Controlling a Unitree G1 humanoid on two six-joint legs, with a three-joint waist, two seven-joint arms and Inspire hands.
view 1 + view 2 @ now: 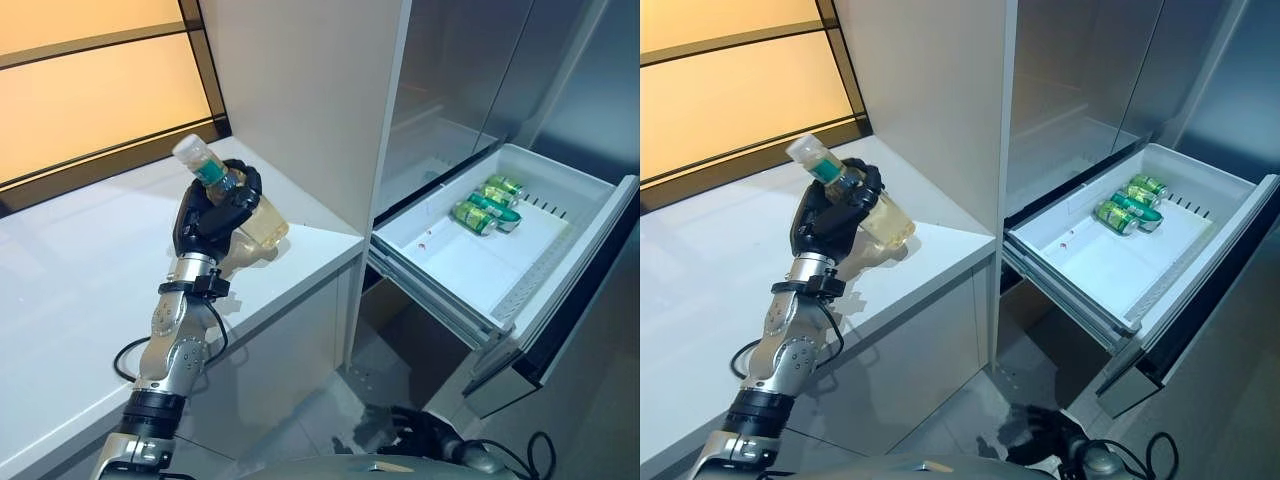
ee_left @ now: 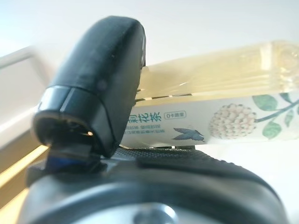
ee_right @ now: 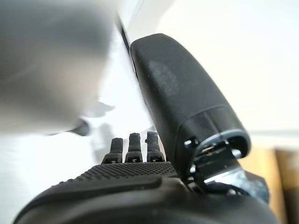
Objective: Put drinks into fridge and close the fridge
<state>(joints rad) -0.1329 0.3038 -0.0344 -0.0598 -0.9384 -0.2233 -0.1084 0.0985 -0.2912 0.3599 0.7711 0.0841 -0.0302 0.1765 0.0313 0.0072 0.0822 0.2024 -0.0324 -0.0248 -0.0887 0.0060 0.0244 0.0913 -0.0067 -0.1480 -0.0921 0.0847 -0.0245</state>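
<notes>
Gripping a tilted tea bottle (image 1: 232,205) over the white counter (image 1: 70,290), the left hand (image 1: 215,215) curls round it, well apart from the open fridge drawer (image 1: 560,280) holding green cans (image 1: 488,205). Left wrist view: thumb (image 2: 98,93) pressed on the label; a loose hold could drop it in transit. Right wrist view: right hand (image 3: 135,186) holds nothing, fingers straight.
</notes>
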